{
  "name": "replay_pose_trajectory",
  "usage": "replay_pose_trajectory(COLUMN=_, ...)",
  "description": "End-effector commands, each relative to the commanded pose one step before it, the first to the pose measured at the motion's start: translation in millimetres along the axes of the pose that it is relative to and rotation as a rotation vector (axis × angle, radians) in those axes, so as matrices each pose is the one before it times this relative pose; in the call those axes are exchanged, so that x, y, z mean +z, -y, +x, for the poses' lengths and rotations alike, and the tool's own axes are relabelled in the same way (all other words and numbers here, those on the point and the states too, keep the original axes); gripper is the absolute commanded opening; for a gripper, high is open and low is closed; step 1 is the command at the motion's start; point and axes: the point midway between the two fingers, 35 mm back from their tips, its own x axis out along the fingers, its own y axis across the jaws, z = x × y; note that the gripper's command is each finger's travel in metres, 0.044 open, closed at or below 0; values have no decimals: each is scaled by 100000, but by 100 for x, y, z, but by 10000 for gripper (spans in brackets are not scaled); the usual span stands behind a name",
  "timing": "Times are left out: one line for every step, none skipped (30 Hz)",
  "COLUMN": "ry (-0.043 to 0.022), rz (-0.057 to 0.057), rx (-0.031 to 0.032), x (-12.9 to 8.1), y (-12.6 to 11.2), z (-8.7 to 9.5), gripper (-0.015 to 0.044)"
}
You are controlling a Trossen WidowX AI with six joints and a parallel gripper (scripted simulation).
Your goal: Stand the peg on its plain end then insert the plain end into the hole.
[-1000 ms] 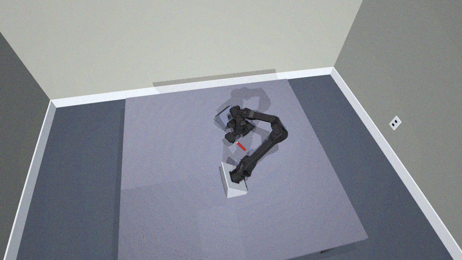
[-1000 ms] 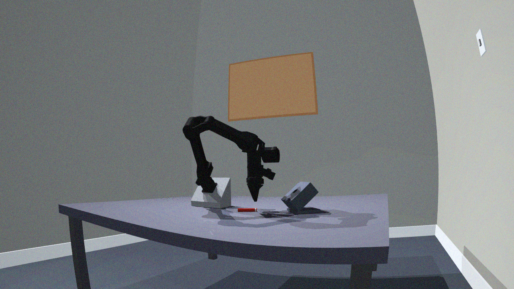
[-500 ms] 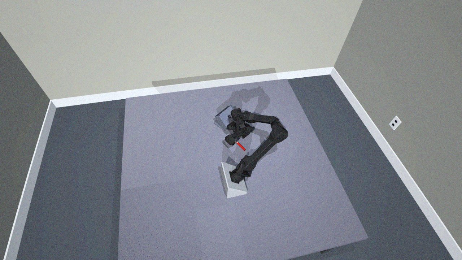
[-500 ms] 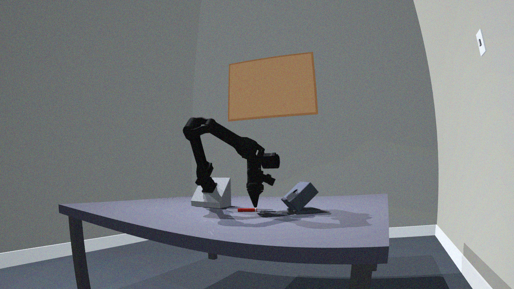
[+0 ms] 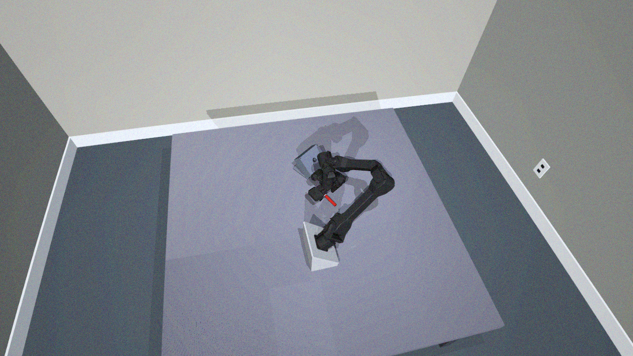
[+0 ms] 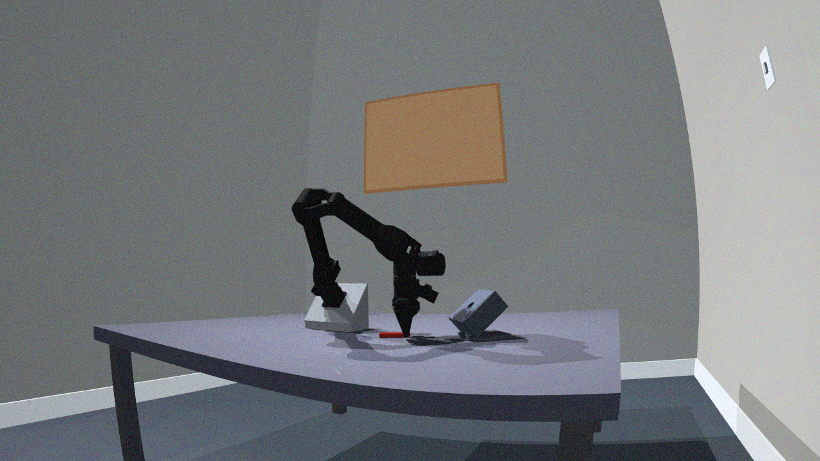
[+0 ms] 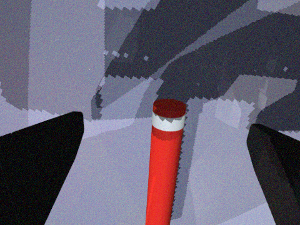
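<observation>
Lying flat on your table (image 7: 84, 46), the peg (image 7: 164, 171) sat untouched between your gripper's (image 7: 164, 196) spread jaws.

Peg (image 7: 164, 172) flat on table (image 6: 516, 367), between hand's (image 6: 404, 332) fingers.

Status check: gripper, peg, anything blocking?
Gripper open, low, straddling the peg. Red cylindrical peg with white band lying flat on table, untouched. Nothing between fingers and peg.

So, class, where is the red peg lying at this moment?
The red peg lies flat on the table, between the open hand's fingers in the wrist view, between the arm's grey base block and the sloped panel.
</observation>
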Motion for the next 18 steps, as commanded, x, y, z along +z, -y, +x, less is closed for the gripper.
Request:
replay_pose_trajectory(ry=-279, rz=-434, rx=-278, x=-70, y=-12, z=117, gripper=282)
replay_pose_trajectory(ry=0, rz=0, rx=0, x=0, y=0, z=0, gripper=256)
replay_pose_trajectory(ry=0, rz=0, rx=0, x=0, y=0, z=0, gripper=230)
replay_pose_trajectory(ry=0, rz=0, rx=0, x=0, y=0, z=0, gripper=204)
replay_pose_trajectory(ry=0, rz=0, rx=0, x=0, y=0, z=0, gripper=177)
replay_pose_trajectory(ry=0, rz=0, rx=0, x=0, y=0, z=0, gripper=151)
replay_pose_trajectory(ry=0, rz=0, rx=0, x=0, y=0, z=0, gripper=125)
replay_pose_trajectory(ry=0, rz=0, rx=0, x=0, y=0, z=0, gripper=110)
replay_pose_trajectory(ry=0, rz=0, rx=0, x=0, y=0, z=0, gripper=110)
replay_pose_trajectory(ry=0, rz=0, rx=0, x=0, y=0, z=0, gripper=110)
replay_pose_trajectory(ry=0, rz=0, rx=0, x=0, y=0, z=0, gripper=110)
replay_pose_trajectory(ry=0, rz=0, rx=0, x=0, y=0, z=0, gripper=110)
replay_pose_trajectory(ry=0, rz=0, rx=0, x=0, y=0, z=0, gripper=110)
replay_pose_trajectory(ry=0, rz=0, rx=0, x=0, y=0, z=0, gripper=110)
replay_pose_trajectory(ry=0, rz=0, rx=0, x=0, y=0, z=0, gripper=110)
replay_pose_trajectory(ry=0, rz=0, rx=0, x=0, y=0, z=0, gripper=110)
replay_pose_trajectory(ry=0, rz=0, rx=0, x=0, y=0, z=0, gripper=110)
replay_pose_trajectory(ry=0, rz=0, rx=0, x=0, y=0, z=0, gripper=103)
